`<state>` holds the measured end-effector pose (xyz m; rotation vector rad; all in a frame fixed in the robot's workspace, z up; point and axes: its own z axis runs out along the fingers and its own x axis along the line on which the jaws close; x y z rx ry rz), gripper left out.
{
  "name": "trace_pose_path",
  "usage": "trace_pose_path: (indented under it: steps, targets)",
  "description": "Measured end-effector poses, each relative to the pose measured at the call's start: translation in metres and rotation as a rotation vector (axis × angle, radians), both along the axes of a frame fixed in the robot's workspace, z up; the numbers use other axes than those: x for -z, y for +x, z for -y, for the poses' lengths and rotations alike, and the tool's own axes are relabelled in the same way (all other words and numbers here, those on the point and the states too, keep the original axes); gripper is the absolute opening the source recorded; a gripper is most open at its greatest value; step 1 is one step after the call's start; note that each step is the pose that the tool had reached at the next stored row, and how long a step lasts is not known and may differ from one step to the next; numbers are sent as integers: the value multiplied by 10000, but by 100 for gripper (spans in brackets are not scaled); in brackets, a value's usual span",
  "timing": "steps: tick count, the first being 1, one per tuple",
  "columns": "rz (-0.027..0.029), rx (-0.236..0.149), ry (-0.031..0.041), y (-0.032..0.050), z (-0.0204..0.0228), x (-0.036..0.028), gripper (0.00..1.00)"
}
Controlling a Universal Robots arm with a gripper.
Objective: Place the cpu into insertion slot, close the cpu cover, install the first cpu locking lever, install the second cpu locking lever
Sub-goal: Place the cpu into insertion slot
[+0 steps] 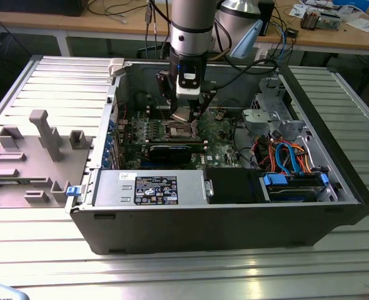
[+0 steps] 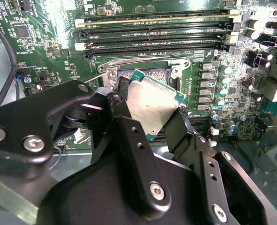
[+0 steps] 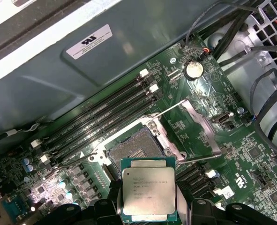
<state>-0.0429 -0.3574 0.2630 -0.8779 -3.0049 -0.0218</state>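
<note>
The gripper (image 2: 150,112) is clenched on the cpu (image 3: 149,190), one finger on each of two opposite edges. The chip hangs just above the insertion slot (image 3: 134,147) and apart from it; the slot lies toward the far side of the open computer case (image 1: 234,219), about midway between the exterior view's left and right. The cpu cover (image 3: 201,124) lies swung open beside the slot, so the socket is exposed.

Judged from both wrist views, the chip sits at an angle to the slot's rim. Set its edges parallel to the rim and its face level before descent; lower straight, without sideways slide, since socket contacts probably bend easily. Keep the fingers clear of the memory slots (image 3: 105,112) just beside; loosen only once the chip rests flat inside the rim.
</note>
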Motion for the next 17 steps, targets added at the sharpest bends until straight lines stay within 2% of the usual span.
trace_pose_path:
  steps: [17]
  targets:
    - [0, 274, -1, 0, 0, 6, 55]
